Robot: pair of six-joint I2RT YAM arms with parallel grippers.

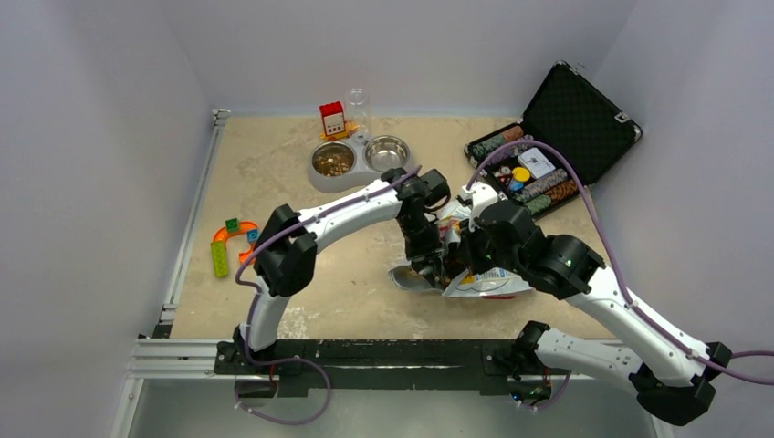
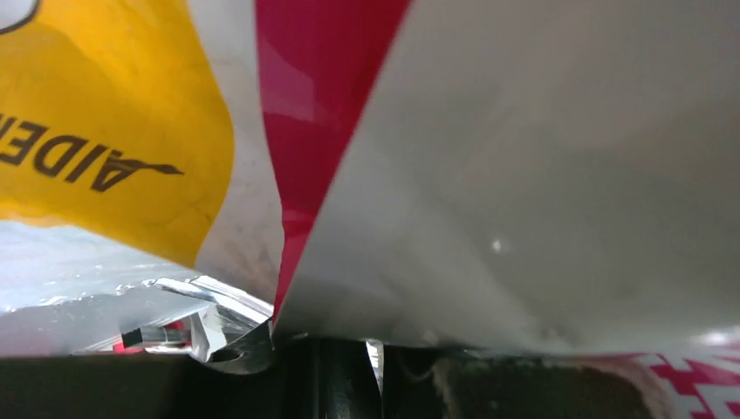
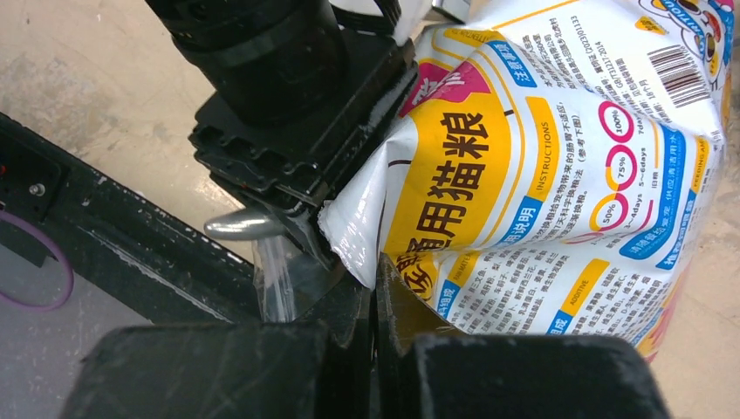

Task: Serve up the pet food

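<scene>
Your right hand (image 3: pixel 375 323), fully closed, is pinching the bag (image 3: pixel 541 175) edge; your left hand (image 3: pixel 301 231), partly closed, is gripping the scoop (image 3: pixel 237 225). Pet food (image 1: pixel 332 161) is sitting in the far bowl (image 1: pixel 314 164). A slipping edge risks collapsing the mouth, scattering pellets.

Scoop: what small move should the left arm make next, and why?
Probably ease the scoop deeper into the bag. The left end effector holds it by the handle right at the bag's open mouth, while the right end effector pinches the bag's edge to hold it open.
</scene>
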